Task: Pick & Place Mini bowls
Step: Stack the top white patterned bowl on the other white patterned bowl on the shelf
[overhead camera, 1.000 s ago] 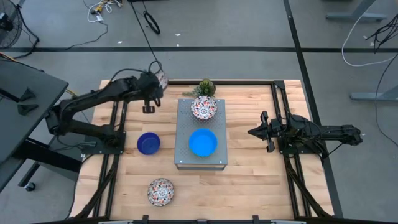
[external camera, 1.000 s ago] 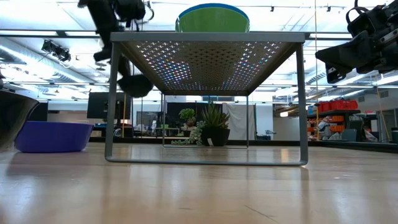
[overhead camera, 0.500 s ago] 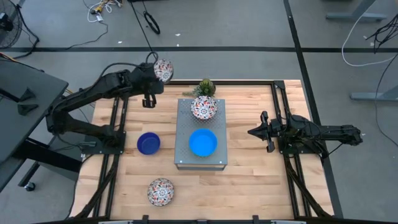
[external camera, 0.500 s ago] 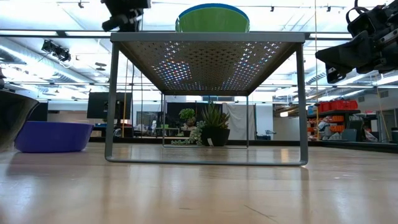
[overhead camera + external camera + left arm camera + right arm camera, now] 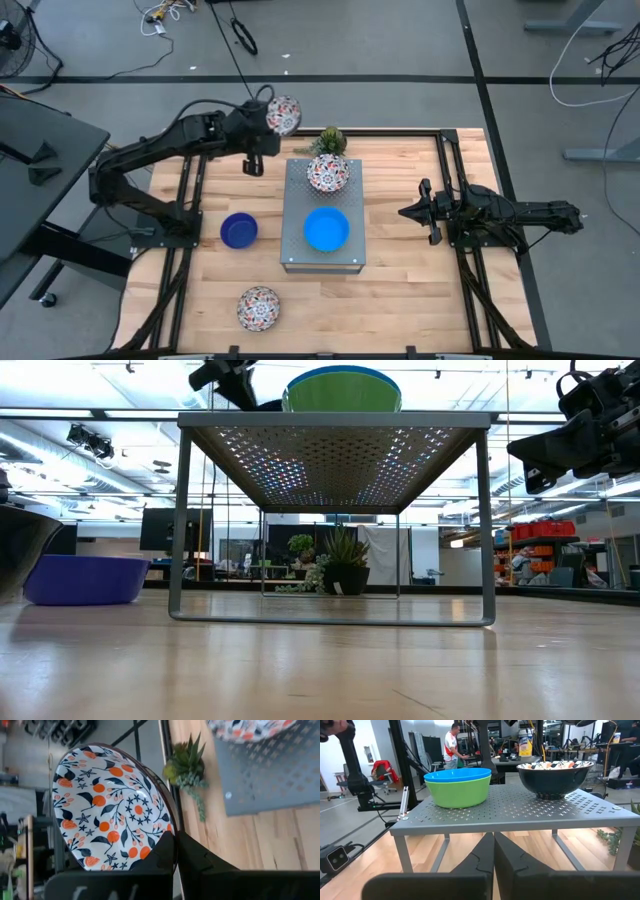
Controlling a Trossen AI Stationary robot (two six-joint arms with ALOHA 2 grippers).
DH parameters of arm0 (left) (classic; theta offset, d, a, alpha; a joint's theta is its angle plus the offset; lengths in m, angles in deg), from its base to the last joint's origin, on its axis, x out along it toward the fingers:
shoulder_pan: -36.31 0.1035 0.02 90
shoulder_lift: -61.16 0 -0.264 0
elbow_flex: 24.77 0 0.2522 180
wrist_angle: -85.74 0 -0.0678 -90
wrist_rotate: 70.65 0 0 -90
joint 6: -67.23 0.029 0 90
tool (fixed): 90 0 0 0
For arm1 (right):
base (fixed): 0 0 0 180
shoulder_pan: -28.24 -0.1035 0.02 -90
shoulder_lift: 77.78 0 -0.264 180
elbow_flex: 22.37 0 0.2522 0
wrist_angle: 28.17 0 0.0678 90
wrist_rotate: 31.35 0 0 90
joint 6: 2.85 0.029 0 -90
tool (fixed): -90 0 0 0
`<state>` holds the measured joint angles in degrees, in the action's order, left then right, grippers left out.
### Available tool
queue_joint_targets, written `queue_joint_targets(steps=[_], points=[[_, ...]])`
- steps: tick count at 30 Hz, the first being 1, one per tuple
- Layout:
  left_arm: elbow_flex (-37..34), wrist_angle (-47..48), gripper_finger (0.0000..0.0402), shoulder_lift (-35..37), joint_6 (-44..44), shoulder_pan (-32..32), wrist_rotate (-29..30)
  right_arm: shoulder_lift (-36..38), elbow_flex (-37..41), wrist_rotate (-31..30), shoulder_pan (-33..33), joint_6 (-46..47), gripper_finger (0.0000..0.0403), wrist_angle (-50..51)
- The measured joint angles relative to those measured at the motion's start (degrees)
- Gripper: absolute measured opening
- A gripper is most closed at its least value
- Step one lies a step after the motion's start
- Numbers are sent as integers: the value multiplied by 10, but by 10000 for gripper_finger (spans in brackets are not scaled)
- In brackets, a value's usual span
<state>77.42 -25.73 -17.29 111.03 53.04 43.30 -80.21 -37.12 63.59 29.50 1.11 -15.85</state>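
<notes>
The grey perforated box (image 5: 322, 213) is hogging the table's middle, with a floral bowl (image 5: 327, 173) and stacked blue-on-green bowls (image 5: 326, 229) taking up its top. The spiky plant (image 5: 331, 139) is crowding its far edge. Bare wood is lying open between the box and the right gripper (image 5: 404, 212).

Left arm stretched from its base at the bench's left side toward the far edge, elbow raised, wrist turned inward. Left tool (image 5: 268, 118) held high near the far left of the bench, fingers (image 5: 165, 852) clamped on the rim of a floral bowl (image 5: 107, 810). Right arm folded low at the bench's right side, right tool (image 5: 405, 212) pointing inward, fingers pressed together, holding nothing.
</notes>
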Motion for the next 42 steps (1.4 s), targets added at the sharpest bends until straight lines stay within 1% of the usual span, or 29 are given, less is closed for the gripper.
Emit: queue_joint_targets(steps=[8,16,25,31,39,42], points=[[64,0,8,-57,46,-25,-2,0,0,0,0,0,11,0],[108,-1,8,-100,89,-42,-13,0,0,0,0,0,11,0],[115,-3,8,-124,126,-48,-46,0,0,0,0,0,11,0],[115,3,8,-133,158,-55,-47,0,0,0,0,0,11,0],[115,-2,8,-145,223,-79,-48,0,0,0,0,0,11,0],[115,-1,8,-147,235,-89,-70,0,0,0,0,0,11,0]])
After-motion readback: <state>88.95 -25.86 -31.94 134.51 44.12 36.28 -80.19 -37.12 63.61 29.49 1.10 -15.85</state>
